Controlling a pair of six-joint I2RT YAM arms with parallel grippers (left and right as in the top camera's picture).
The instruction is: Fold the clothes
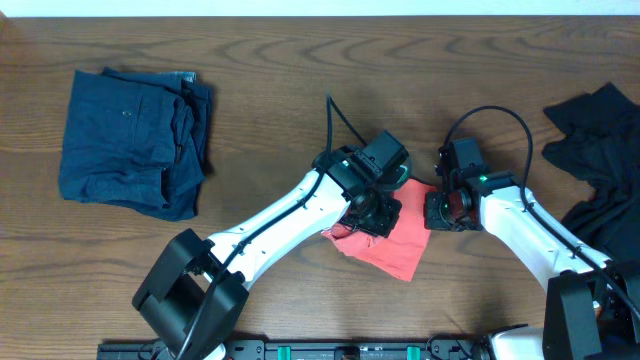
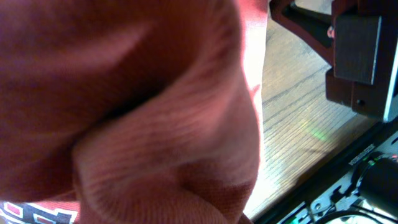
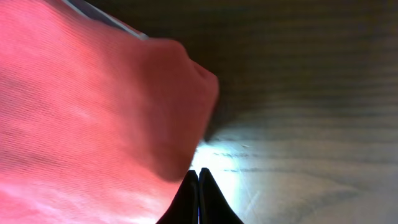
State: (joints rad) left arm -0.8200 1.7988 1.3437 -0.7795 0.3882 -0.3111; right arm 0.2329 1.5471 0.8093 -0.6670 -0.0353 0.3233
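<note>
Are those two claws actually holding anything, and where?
The left gripper seems shut on a bunched fold of the coral-red T-shirt. The right gripper is shut beside its edge, apparently holding nothing.

Both arms are built of glossy white rounded links (image 1: 290, 215) joined by black housings, with an angular black shoulder block (image 1: 190, 290) on the left one. A thin black cable (image 1: 497, 112) loops at each wrist, beside a small green light (image 1: 483, 181). The left end effector (image 1: 372, 212) and right end effector (image 1: 440, 210) are black. The right one's fingertips (image 3: 186, 202) taper to dark points.
</note>
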